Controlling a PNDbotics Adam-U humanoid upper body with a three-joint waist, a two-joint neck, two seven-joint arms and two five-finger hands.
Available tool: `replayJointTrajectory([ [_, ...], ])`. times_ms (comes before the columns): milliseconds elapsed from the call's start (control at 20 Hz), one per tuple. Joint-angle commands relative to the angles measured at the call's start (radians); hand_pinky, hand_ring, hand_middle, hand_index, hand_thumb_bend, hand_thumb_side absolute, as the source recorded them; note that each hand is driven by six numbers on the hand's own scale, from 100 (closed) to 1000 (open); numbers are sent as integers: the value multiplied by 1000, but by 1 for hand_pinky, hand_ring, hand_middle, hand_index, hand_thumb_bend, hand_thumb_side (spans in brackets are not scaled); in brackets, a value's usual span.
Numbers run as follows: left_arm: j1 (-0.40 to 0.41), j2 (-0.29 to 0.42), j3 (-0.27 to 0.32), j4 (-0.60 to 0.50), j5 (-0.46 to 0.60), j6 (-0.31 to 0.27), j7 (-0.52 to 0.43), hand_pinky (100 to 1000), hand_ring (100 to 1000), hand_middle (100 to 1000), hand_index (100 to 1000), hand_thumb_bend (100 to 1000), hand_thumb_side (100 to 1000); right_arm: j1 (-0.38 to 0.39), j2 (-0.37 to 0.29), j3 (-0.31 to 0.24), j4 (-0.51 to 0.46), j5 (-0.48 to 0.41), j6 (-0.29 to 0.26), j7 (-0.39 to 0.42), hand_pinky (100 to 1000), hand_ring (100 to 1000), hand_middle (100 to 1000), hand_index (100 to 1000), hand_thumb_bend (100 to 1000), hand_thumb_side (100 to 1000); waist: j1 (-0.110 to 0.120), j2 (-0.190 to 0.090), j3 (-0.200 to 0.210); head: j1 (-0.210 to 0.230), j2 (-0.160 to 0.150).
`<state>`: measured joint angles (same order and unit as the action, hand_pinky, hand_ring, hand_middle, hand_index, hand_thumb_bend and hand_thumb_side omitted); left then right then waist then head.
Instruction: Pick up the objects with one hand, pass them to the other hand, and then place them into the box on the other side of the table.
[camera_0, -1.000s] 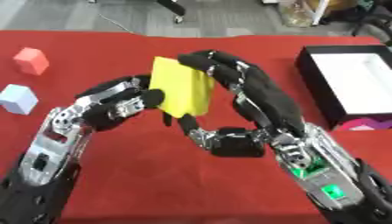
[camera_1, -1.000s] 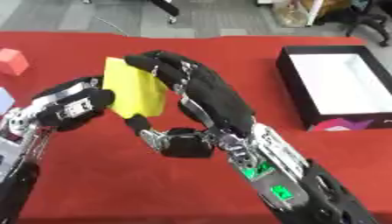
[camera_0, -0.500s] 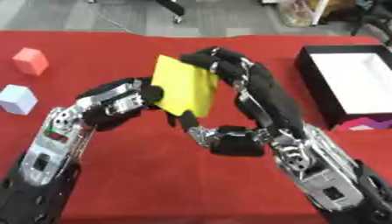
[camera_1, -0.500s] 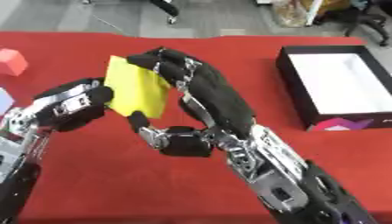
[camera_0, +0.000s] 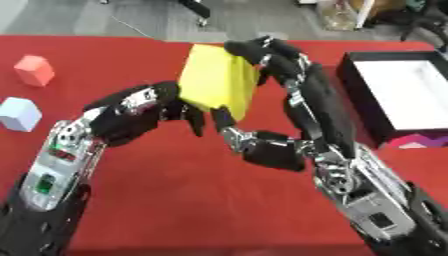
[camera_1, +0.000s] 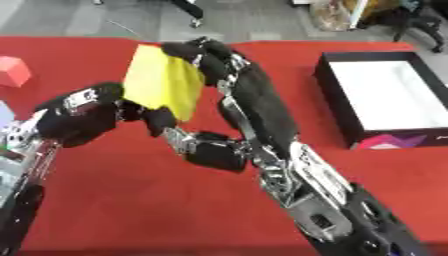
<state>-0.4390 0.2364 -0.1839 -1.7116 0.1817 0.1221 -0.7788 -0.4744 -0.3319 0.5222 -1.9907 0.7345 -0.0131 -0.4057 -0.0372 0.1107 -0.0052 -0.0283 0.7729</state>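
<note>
A yellow block hangs in the air above the middle of the red table. My right hand is shut on it, fingers curled over its top edge and thumb under its lower edge. My left hand sits right against the block's lower left corner; whether it still holds the block is hidden. The black box with a white inside stands at the right edge of the table.
A pink cube and a pale blue cube lie on the table's left side. A pink and purple patch shows on the box's near wall. Beyond the table's far edge is grey floor with chair legs.
The yellow block has risen and shifted slightly right with my right hand. My left hand has stayed where it was, so the block now sits higher against it.
</note>
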Motion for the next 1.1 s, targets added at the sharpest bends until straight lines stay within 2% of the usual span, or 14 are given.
replayJointTrajectory([
  [50, -6, 9, 39, -1, -11, 0, 40, 825, 613, 602, 785, 100, 977, -8, -43, -45, -9, 15, 0, -29, 459, 526, 448, 587, 100, 100, 0, -16, 0, -8, -3],
  [200, 3, 7, 81, 8, -15, -1, 97, 825, 615, 604, 783, 100, 971, -3, -89, -92, -9, 17, 5, -54, 465, 528, 450, 586, 100, 100, -2, -17, 0, -25, -3],
  [350, 14, 4, 123, 8, -4, -4, 158, 825, 617, 605, 780, 100, 964, 15, -139, -148, -9, -11, 29, -96, 457, 524, 446, 581, 100, 100, -2, -17, 3, -61, -3],
  [550, 37, 0, 166, -4, 19, -4, 222, 824, 618, 606, 779, 100, 957, 60, -198, -230, -9, -80, 103, -190, 443, 520, 441, 578, 100, 100, -1, -14, 7, -130, -3],
  [750, 69, 1, 198, -23, 30, -4, 262, 823, 617, 605, 777, 100, 953, 136, -267, -310, -9, -160, 240, -293, 421, 518, 433, 578, 100, 100, -1, -12, 11, -187, -3],
  [900, 92, 0, 224, -47, 28, -8, 289, 822, 614, 601, 774, 100, 944, 201, -315, -356, -9, -258, 374, -366, 402, 518, 430, 583, 100, 100, -1, -10, 16, -227, -3],
  [1000, 106, -1, 241, -69, 22, -13, 306, 822, 613, 599, 773, 100, 935, 234, -344, -379, 20, -349, 456, -421, 394, 524, 432, 593, 100, 100, -1, -10, 20, -243, -3],
  [1100, 118, -1, 254, -95, 14, -19, 321, 821, 612, 598, 772, 100, 927, 249, -370, -391, 102, -478, 497, -478, 388, 530, 437, 607, 100, 100, -1, -10, 24, -254, -3],
])
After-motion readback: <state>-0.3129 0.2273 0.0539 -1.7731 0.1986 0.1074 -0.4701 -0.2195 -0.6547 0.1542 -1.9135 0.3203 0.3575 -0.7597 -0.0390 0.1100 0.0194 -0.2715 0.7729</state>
